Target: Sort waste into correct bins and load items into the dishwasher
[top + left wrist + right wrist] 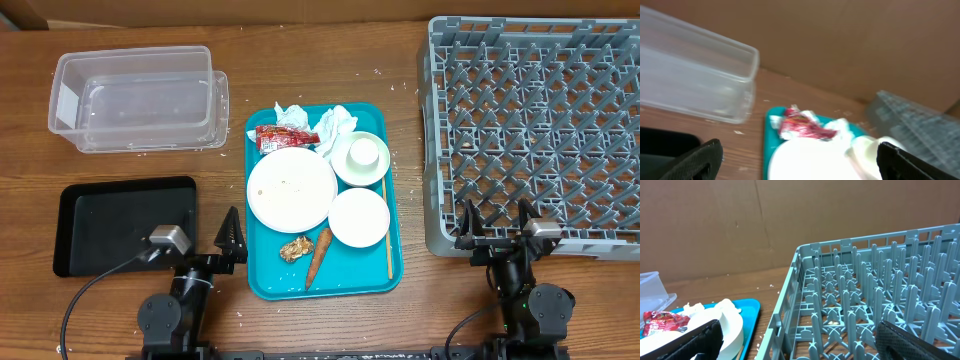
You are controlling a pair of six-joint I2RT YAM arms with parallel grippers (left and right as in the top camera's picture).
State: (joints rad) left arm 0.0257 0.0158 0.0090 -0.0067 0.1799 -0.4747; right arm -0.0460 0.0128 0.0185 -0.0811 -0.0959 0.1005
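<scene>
Mia: Were the robot's hands holding anything?

Ben: No. The left gripper had its two fingers spread wide with nothing between them. The right gripper was the same. Both were raised at the near edge of the table.

Mia: Where was the rubbish?

Ben: All on the teal tray. The red wrapper and the napkins lay at the far end. The carrot piece and the brown lump lay side by side at the near end, close to the big plate. Tiny specks on the plate might have been rice, but they were too small to be sure.

Mia: And the bins?

Ben: The clear tub and the black tray were on the left. The rack was on the right.

Mia: What should come first?

Ben: I think the left gripper should take the carrot piece, as it was close by. It should come straight down with one finger on each side of the thin middle. It should not bump the plate or the chopstick.
</scene>
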